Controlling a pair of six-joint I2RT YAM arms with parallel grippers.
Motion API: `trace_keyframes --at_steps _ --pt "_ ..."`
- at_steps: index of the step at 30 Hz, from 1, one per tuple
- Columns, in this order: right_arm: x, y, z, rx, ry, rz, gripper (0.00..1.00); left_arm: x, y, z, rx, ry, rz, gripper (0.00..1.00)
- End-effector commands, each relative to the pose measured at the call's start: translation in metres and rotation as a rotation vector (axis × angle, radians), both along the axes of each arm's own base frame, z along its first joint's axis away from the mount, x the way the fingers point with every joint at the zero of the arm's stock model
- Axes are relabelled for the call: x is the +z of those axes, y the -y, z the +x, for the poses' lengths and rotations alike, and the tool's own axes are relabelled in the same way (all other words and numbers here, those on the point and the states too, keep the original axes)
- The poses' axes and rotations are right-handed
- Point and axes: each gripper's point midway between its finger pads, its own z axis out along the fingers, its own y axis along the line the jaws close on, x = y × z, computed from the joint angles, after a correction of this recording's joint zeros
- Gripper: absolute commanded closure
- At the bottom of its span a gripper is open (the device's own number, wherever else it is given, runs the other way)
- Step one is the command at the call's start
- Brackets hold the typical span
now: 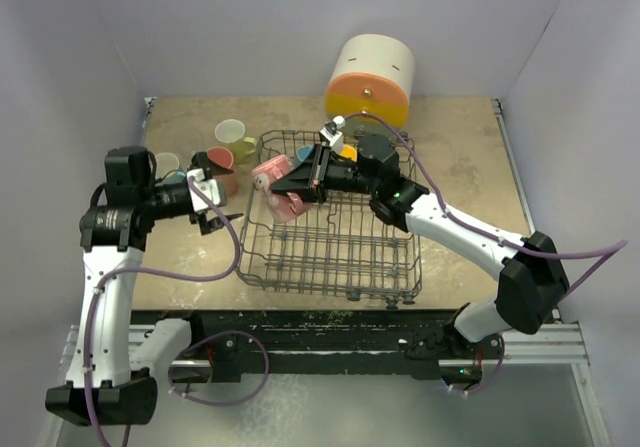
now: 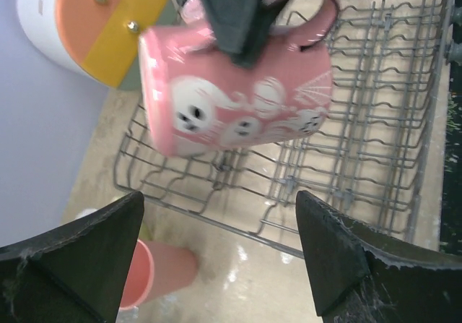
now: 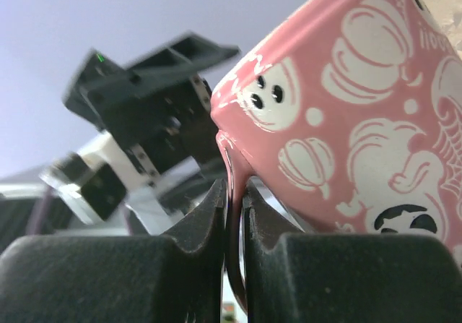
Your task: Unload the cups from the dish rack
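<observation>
**Pink mug held on its side over the rack's left edge, pinched by my right gripper.**

The dish rack (image 1: pixel 340 247), a grey wire basket with raised sides, sits mid-table. My right arm covers its far end, where I only half make out a blue cup (image 1: pixel 305 154). The pink mug (image 2: pixel 238 99) is glossy, printed with white ghosts and pumpkins, blurred in the left wrist view and cut off in the right wrist view. The right gripper (image 3: pixel 232 222) has its fingers clamped tight on the mug's rim. The left gripper (image 2: pixel 216 258), just outside the rack, has its fingers spread wide, holding nothing, above a salmon cup (image 2: pixel 155 272).
</observation>
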Motion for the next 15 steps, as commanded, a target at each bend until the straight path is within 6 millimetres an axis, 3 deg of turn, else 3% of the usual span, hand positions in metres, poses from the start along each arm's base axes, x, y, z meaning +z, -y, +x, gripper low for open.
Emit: trace_keyframes --at_steps 1,6,15 --pt "0.086 0.012 0.019 -0.149 0.026 0.259 1.00 0.012 0.007 -0.004 0.028 0.094 -0.106 0.13" --pt "0.115 0.021 0.056 -0.350 -0.029 0.333 1.00 0.017 0.000 0.005 0.098 0.242 -0.115 0.16" --pt "0.170 0.013 0.074 -0.476 -0.080 0.469 1.00 0.026 0.002 0.017 0.124 0.355 -0.173 0.21"
